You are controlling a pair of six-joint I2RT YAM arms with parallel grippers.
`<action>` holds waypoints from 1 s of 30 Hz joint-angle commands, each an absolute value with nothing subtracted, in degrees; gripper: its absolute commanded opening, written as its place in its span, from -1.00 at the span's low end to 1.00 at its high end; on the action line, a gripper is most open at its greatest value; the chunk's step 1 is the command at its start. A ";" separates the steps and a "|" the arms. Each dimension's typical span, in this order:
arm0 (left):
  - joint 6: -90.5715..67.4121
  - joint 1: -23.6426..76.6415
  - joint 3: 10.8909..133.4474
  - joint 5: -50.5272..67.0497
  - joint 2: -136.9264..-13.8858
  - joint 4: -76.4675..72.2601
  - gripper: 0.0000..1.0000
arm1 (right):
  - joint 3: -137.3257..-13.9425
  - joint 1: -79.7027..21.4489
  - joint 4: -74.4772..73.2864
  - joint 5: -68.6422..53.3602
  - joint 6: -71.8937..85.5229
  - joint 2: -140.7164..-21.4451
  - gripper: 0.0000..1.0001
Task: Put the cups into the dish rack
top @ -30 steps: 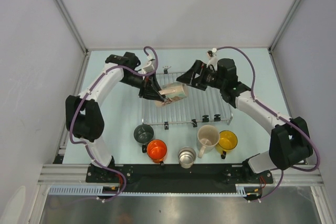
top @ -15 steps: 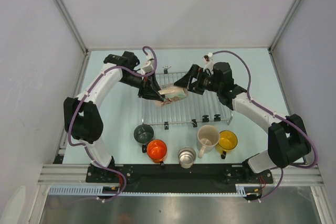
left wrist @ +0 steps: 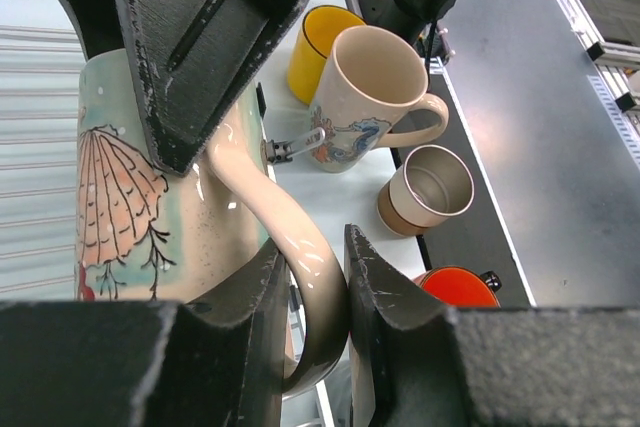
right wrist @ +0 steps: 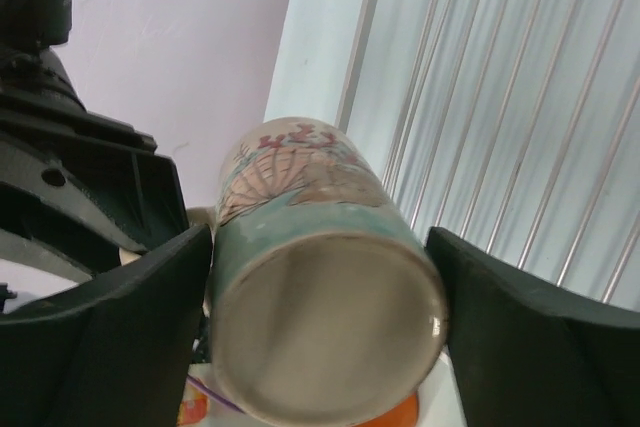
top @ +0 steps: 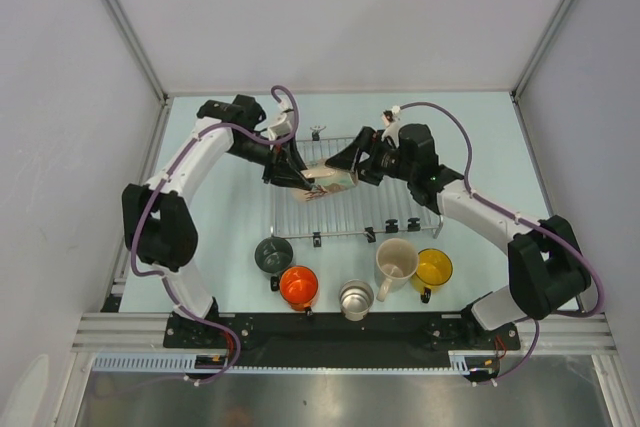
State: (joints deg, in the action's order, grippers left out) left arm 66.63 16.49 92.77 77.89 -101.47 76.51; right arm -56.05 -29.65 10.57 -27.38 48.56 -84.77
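While hanging above dish rack (top: 350, 212), cream cup (top: 335, 178) clenched at handle by left end effector (left wrist: 345, 282), right end effector (right wrist: 325, 332) closing around body.

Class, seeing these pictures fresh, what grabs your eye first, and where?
A shell-printed cream mug held over the dish rack between both arms: the left end effector pinches its handle, the right end effector flanks its body. Next, the bright orange mug and yellow mug in the near row.
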 commanded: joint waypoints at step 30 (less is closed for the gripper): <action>77.17 13.18 93.87 98.53 -98.62 74.18 -0.99 | -58.36 -35.07 4.21 -23.73 50.27 -87.63 0.98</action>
State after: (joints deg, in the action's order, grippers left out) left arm 72.51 13.85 92.68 77.45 -103.28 78.65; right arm -57.69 -32.95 5.45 -20.40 51.90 -86.15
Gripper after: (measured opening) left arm 0.283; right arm 0.993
